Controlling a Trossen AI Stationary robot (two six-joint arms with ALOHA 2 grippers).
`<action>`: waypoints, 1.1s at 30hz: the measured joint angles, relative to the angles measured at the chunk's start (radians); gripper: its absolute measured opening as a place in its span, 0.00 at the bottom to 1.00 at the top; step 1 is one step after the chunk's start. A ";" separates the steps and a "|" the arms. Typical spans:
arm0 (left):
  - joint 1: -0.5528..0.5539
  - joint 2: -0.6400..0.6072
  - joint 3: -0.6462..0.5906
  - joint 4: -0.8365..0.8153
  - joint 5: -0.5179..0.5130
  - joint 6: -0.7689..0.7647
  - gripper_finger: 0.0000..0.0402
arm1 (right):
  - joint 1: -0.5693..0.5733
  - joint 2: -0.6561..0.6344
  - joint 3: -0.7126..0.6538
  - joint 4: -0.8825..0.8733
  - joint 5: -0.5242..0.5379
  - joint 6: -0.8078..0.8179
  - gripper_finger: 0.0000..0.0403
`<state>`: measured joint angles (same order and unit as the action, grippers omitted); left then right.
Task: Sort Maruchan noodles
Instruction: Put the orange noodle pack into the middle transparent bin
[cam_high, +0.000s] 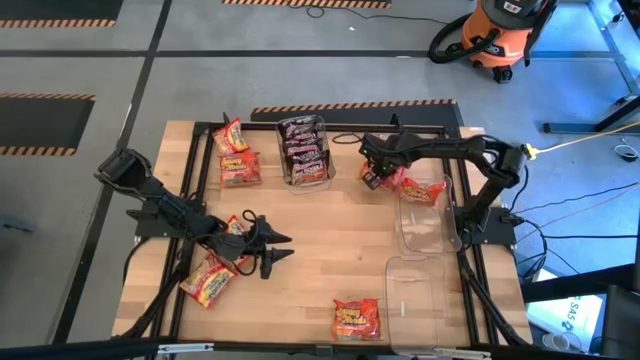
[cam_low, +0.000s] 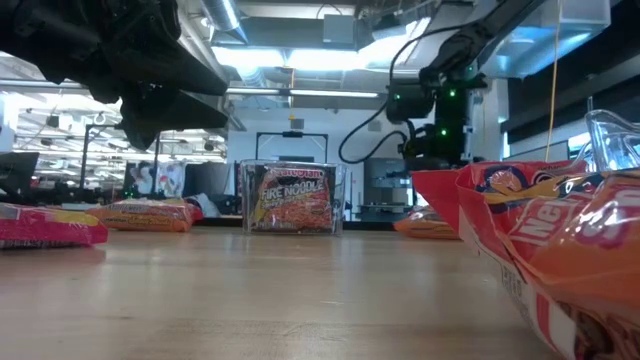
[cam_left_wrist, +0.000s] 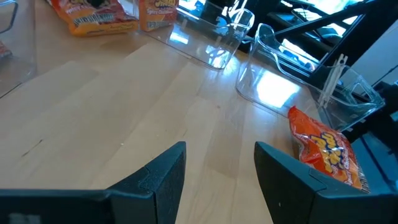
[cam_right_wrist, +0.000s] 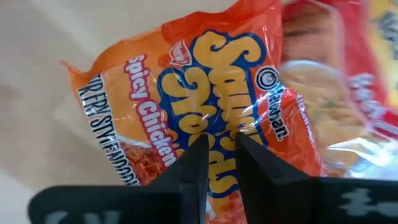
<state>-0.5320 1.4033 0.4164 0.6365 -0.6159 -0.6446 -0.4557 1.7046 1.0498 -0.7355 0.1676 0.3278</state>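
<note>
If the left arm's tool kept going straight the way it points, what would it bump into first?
Probably bare table first, then the clear bin beyond; depth is hard to judge. The left tool is open.

Bare wooden table (cam_high: 330, 255) lying open across the middle, clear bins (cam_high: 420, 225) blocking the right side, dark-packet bin (cam_high: 305, 150) crowding the far edge, left gripper (cam_high: 275, 250) hovering over the left-centre, loose packets (cam_high: 210, 280) cluttering the left.

Left gripper (cam_high: 268, 250) agape, right gripper (cam_right_wrist: 221, 146) pinched.

Overhead looks straight down; the low, table-level view shares its dark-packet bin (cam_high: 305, 150).
</note>
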 joint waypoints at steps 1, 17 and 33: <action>0.000 0.000 0.000 0.000 0.000 0.000 0.46 | 0.014 0.000 0.000 0.006 -0.009 0.001 0.14; 0.000 0.000 0.000 0.004 0.000 -0.008 0.46 | 0.282 0.000 0.017 0.101 -0.206 0.066 0.14; 0.010 0.000 0.009 0.010 -0.007 -0.033 0.46 | 0.466 0.110 0.016 0.518 -0.240 0.114 0.14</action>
<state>-0.5215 1.4033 0.4250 0.6461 -0.6231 -0.6781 0.0107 1.8149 1.0662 -0.2173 -0.0725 0.4419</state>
